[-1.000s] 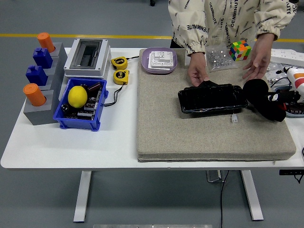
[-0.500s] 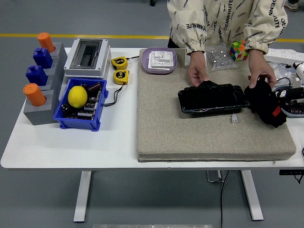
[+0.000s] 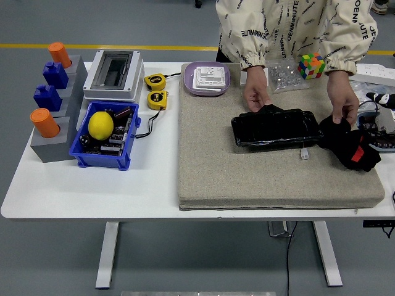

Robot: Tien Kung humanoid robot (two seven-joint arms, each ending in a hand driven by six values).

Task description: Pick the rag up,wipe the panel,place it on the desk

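You see the black panel (image 3: 276, 127) lying flat on the grey mat (image 3: 247, 172), near its middle. The black rag (image 3: 347, 143) (a red patch shows on it) lies crumpled on the mat just right of the panel, touching its right end. A person at the far side rests one hand (image 3: 257, 97) on the panel's far edge and the other hand (image 3: 345, 106) on the rag's far side. The robot's right hand (image 3: 384, 121) sits at the right edge of the view; you cannot tell how its fingers are set.
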